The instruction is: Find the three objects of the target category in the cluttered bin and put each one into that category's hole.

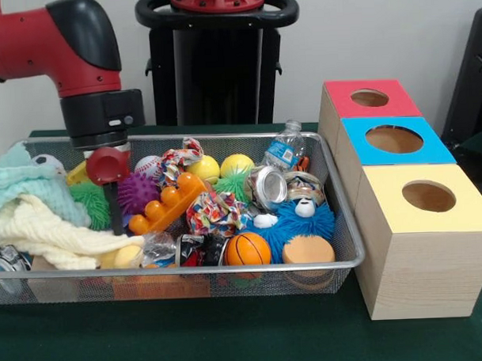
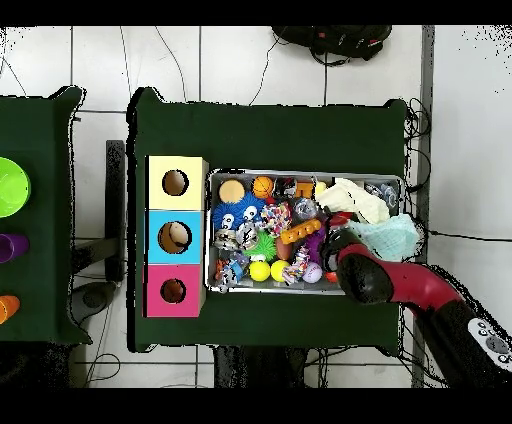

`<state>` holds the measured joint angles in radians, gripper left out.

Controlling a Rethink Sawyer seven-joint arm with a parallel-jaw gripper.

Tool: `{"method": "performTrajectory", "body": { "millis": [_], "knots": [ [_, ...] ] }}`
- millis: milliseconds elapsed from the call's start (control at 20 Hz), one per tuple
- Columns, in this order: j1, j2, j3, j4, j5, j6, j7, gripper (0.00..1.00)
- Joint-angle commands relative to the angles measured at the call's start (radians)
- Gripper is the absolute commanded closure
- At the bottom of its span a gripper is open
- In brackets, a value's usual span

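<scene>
Gripper (image 1: pixel 115 209) down inside the wire bin (image 1: pixel 350 248) at its left end in the front view, red arm (image 1: pixel 50 37) reaching in from above; one dark finger visible next to the purple spiky ball (image 1: pixel 137 192), open or closed impossible to tell. Just beside it, an orange bumpy toy (image 1: pixel 166 203), a green spiky ball (image 1: pixel 91 203), and a heap of pale teal and cream cloths (image 1: pixel 36 219) filling the bin's left end. Further along, two yellow balls (image 1: pixel 221 167), a knotted rope toy (image 1: pixel 214 213), a crushed can (image 1: pixel 269 186), a plastic bottle (image 1: pixel 285 149) leaning on the far wall, a blue fuzzy toy with eyes (image 1: pixel 298 222), a small basketball (image 1: pixel 248 248) and a tan disc (image 1: pixel 307 249) near the front wall. Beside the bin's right end, three wooden boxes in a row, each with a round hole: red top (image 1: pixel 370 98) farthest, blue top (image 1: pixel 394 139) in the middle, yellow top (image 1: pixel 428 196) nearest. Target category not evident, so the three sought objects cannot be singled out among the clutter
</scene>
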<state>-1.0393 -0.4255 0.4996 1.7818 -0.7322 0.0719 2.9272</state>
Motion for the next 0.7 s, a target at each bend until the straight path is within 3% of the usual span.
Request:
{"method": "performTrajectory", "body": {
  "millis": [50, 300, 700],
  "knots": [
    [-0.045, 0.060, 0.080, -0.049, -0.090, 0.116, -0.250, 0.00],
    [-0.055, 0.058, 0.086, -0.080, -0.081, 0.154, -0.260, 0.00],
    [-0.001, 0.083, 0.124, -0.182, -0.052, 0.160, -0.232, 0.00]
  ]
}}
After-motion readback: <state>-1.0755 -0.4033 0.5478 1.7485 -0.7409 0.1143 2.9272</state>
